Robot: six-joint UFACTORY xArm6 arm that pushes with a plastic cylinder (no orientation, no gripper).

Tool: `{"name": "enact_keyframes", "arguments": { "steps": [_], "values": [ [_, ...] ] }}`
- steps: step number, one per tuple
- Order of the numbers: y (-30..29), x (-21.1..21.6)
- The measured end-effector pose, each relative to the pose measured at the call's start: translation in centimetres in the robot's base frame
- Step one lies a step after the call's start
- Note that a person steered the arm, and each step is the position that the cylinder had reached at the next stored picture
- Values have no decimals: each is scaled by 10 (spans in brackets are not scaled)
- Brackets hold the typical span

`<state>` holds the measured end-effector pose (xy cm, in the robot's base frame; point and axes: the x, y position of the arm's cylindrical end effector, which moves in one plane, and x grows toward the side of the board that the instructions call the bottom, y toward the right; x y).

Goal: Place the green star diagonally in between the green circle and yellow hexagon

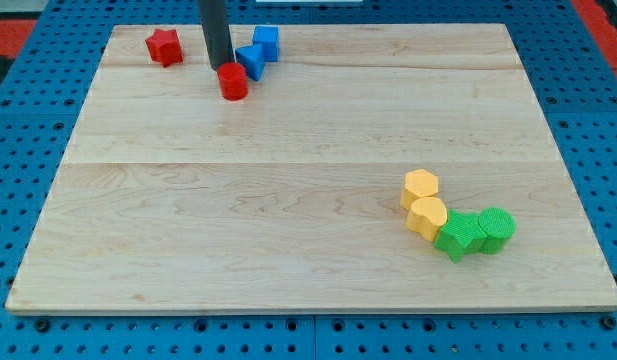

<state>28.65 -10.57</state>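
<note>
The green star [456, 236] lies near the view's bottom right, touching the green circle [495, 229] on its right. A yellow hexagon [421, 186] sits up and to the left, with a second yellow block [427, 216] just below it, touching the star's left side. My tip [219, 68] is far away at the view's top left, right beside a red cylinder [233, 81], at its upper left.
A red star-like block [164, 46] lies near the top left corner. Two blue blocks [251, 60] [266, 41] sit just right of my tip. The wooden board [288, 200] rests on a blue pegboard.
</note>
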Motion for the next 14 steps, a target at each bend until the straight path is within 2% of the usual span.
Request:
{"name": "enact_keyframes", "arguments": {
  "steps": [1, 2, 3, 5, 7, 8, 9, 11, 12, 13, 14],
  "values": [
    [24, 53],
    [80, 64],
    [201, 42],
    [377, 111],
    [384, 284],
    [331, 301],
    [300, 299],
    [262, 264],
    [283, 280],
    [282, 278],
    [252, 276]
  ]
}}
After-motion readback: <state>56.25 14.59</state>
